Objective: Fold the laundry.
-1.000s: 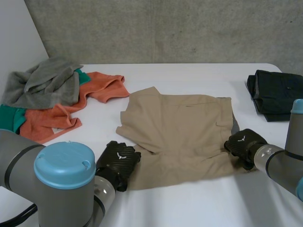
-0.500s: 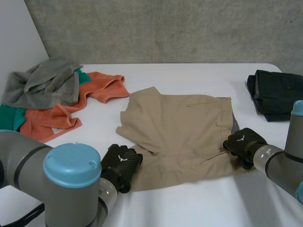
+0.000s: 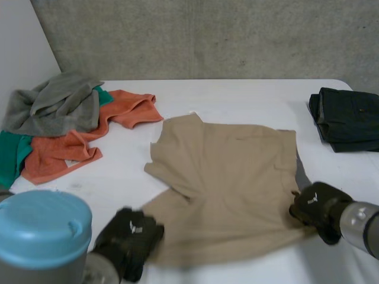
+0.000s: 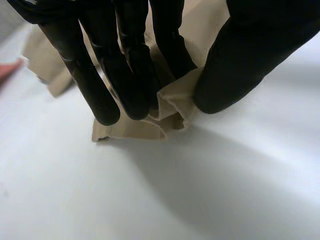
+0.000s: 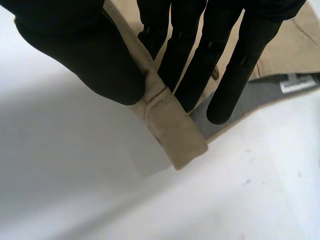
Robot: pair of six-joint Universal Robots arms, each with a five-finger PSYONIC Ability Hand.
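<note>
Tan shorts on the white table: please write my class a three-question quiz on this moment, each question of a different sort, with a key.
1. True or false: the left robot hand and the right robot hand each pinch a near corner of the tan shorts.
2. What lies near the right edge of the table? A: a folded dark garment. B: an orange shirt. C: a green towel.
3. What colour is the garment on top of the pile of clothes at the far left?
Key: 1 true; 2 A; 3 grey.
</note>
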